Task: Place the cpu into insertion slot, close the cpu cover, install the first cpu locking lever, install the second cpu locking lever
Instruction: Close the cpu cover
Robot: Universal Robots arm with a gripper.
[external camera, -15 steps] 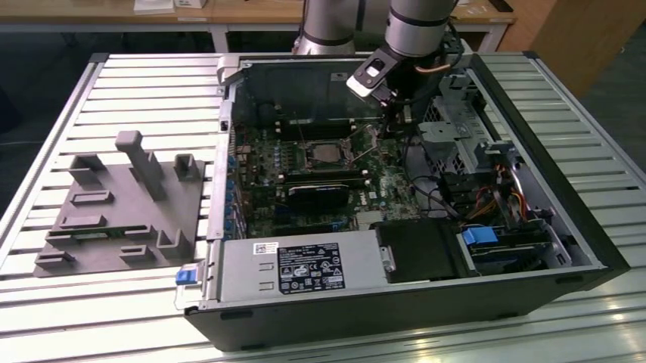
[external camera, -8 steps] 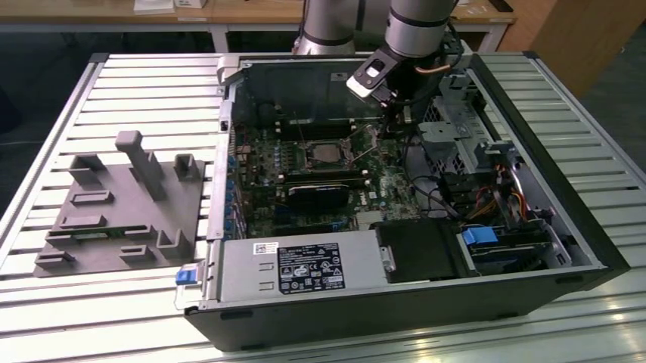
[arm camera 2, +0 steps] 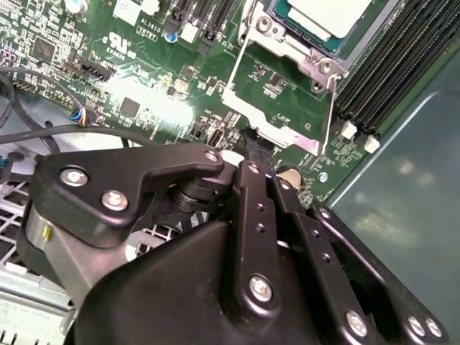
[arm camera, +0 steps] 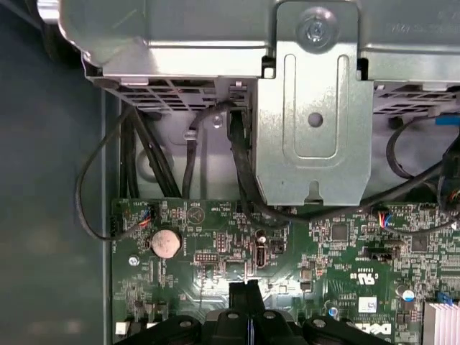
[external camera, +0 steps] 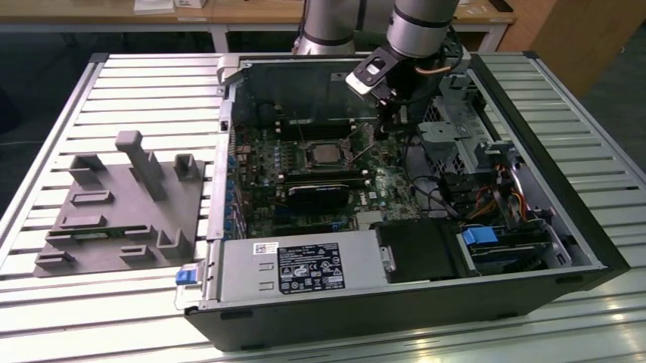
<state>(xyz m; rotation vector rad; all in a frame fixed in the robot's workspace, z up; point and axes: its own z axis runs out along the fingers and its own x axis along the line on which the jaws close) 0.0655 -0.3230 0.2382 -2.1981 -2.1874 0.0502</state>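
Your black pincer (arm camera 2: 255, 147), fingers drawn together on nothing, rests its tip by the open thin silvery cpu cover (arm camera 2: 298, 138), seemingly to swing it shut. The dull silver square cpu (arm camera 2: 327, 14) sits in the shiny-rimmed insertion slot (arm camera 2: 305, 56).

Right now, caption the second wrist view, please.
Gripper at the edge of the open cpu cover; cpu seated in insertion slot.
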